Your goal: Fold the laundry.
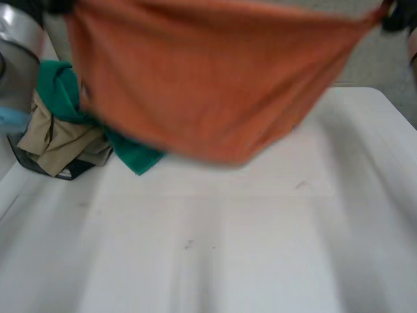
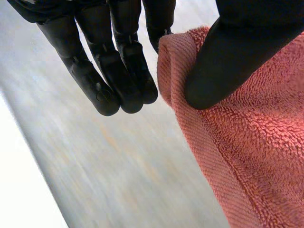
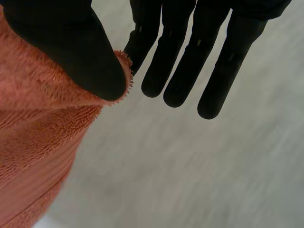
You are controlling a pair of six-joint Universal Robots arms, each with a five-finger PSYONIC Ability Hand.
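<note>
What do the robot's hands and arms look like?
The left hand and right hand are black all over, with long, smooth fingers, rounded tips and a fat thumb. The left arm is shiny grey with a light-blue patch.

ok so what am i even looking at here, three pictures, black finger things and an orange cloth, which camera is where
It is a two-armed robot folding laundry. The wide picture comes from a camera at its head, looking down on the white table. The other two come from cameras on its wrists, each looking along one black hand. The left hand and the right hand each pinch a corner of the orange towel between the thumb and a finger, holding it spread out over the table. Toward the robot's left lies a pile with a green cloth and a beige cloth.
</note>
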